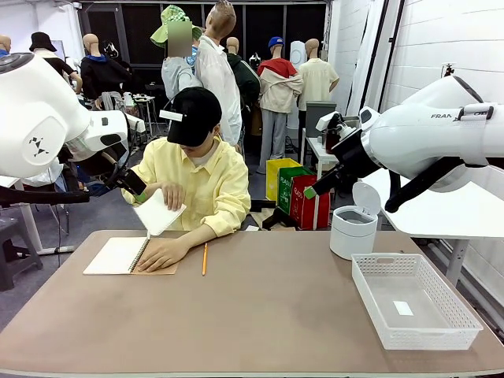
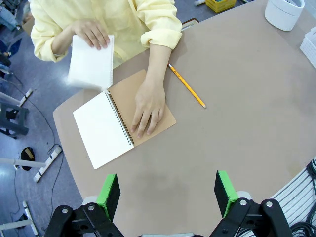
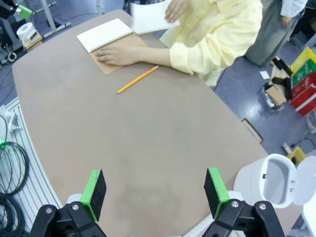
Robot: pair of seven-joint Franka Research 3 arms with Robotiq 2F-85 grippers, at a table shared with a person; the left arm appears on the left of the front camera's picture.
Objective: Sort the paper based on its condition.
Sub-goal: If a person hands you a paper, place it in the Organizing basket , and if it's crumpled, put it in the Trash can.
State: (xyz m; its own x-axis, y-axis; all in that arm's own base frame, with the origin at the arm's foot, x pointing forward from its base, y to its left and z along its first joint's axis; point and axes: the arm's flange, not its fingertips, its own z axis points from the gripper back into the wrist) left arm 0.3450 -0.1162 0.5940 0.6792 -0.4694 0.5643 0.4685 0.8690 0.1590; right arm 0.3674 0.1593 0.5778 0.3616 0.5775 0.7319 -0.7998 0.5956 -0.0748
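The person across the table holds one white sheet of paper (image 1: 160, 211) up in one hand, over the open spiral notebook (image 1: 118, 255). Their other hand presses flat on the notebook's tan cover (image 2: 148, 106). In the left wrist view the paper (image 2: 91, 61) looks slightly blurred. My left gripper (image 2: 167, 193) hangs open high above the table's near left part, with nothing between its green pads. My right gripper (image 3: 155, 192) is also open and empty, high above the table's right side.
A yellow pencil (image 1: 204, 258) lies beside the notebook. A white lidded bin (image 1: 352, 228), lid up, stands at the back right. A white mesh basket (image 1: 413, 299) sits at the front right with a small white scrap inside.
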